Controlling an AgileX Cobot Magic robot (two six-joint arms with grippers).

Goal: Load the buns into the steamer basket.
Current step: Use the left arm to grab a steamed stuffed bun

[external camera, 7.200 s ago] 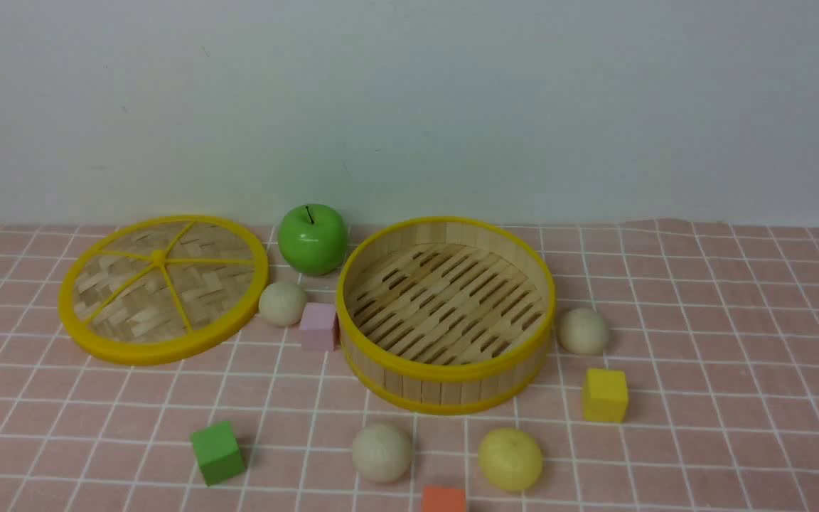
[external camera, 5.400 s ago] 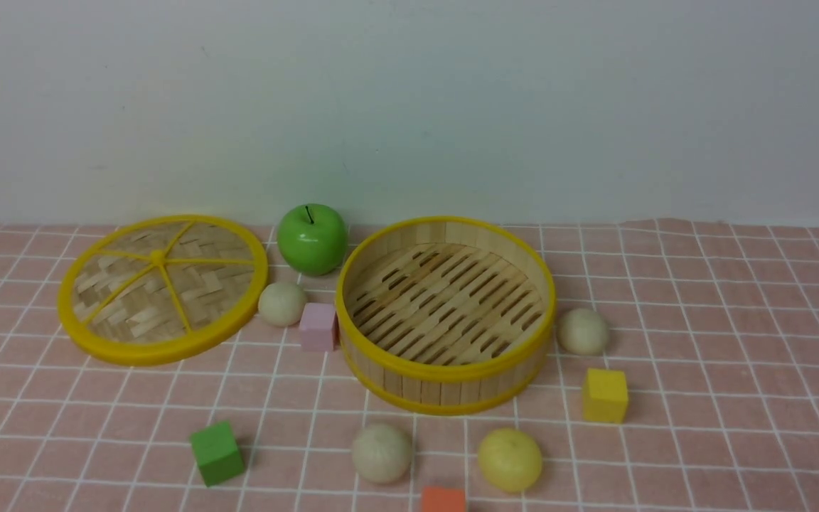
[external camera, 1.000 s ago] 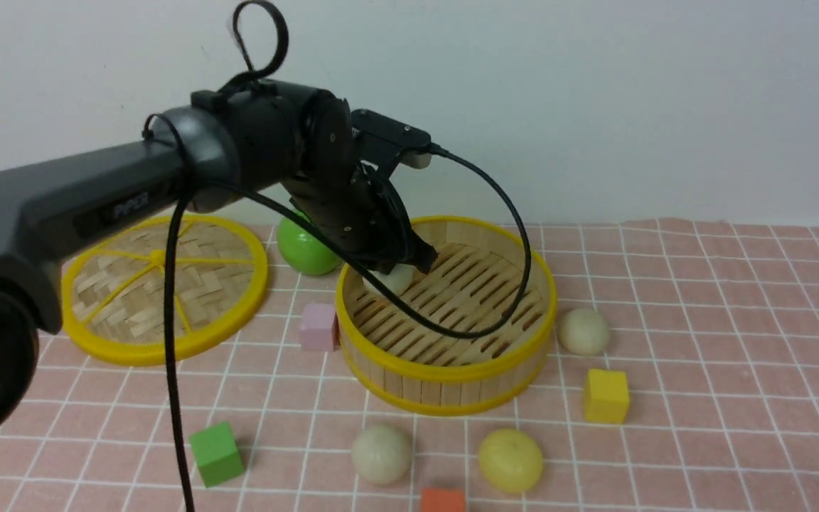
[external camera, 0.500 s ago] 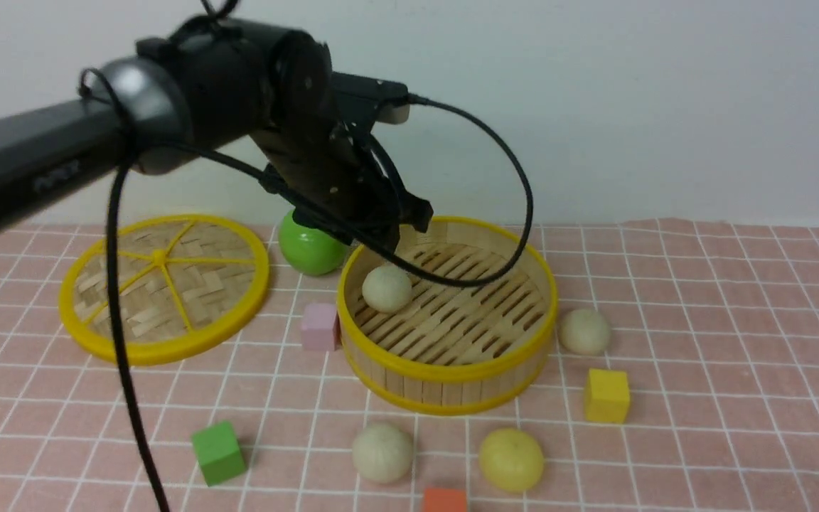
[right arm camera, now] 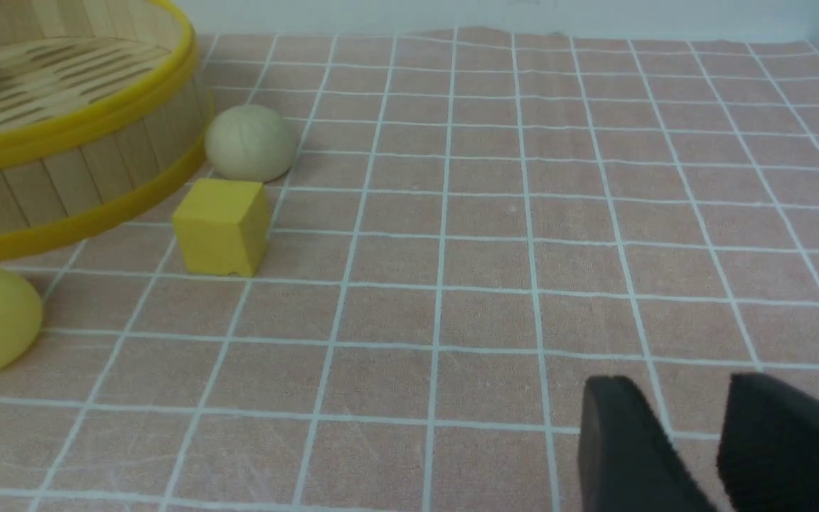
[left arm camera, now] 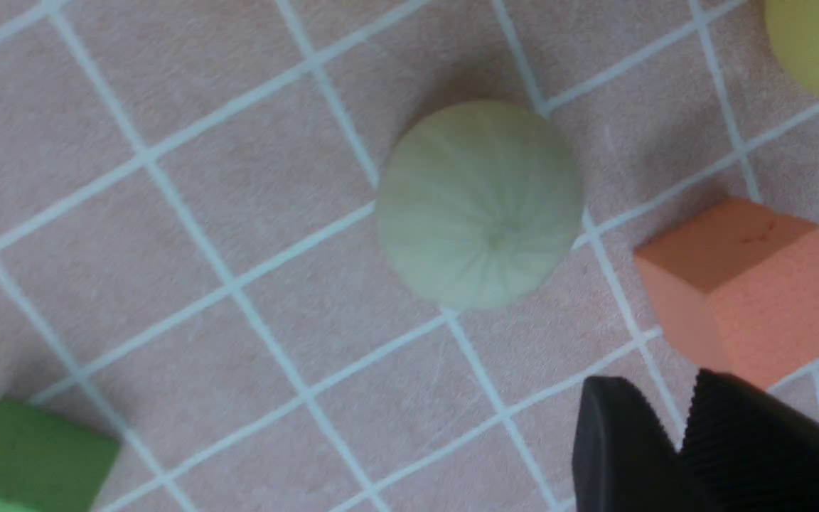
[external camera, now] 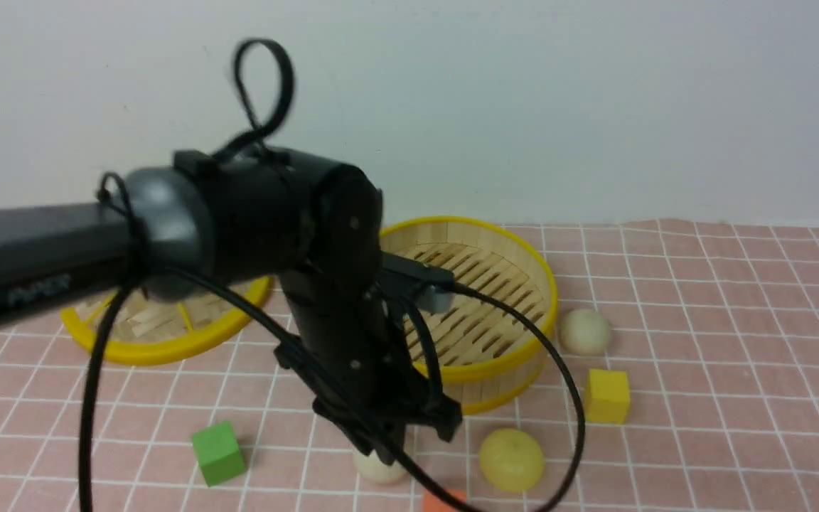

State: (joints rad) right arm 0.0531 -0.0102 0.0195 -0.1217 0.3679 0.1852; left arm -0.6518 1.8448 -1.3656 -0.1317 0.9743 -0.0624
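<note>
Near bun (left arm camera: 479,203) on the cloth, being hovered over by left gripper (left arm camera: 680,437); in the wrist view it is being seen apart from the two fingertips (left arm camera: 612,427), which are being held almost together, nothing between them. Round, so no long axis. Right gripper (right arm camera: 690,437) being held slightly apart, empty, farther off. Yellow bun (external camera: 511,459) beside. Steamer (external camera: 534,267) beyond, its left half being hidden by the arm

Bright, even, diffuse light; shadows faint and soft. Left arm (external camera: 253,235) smeared by motion blur in front view. Wrist views slightly soft, without glare.
</note>
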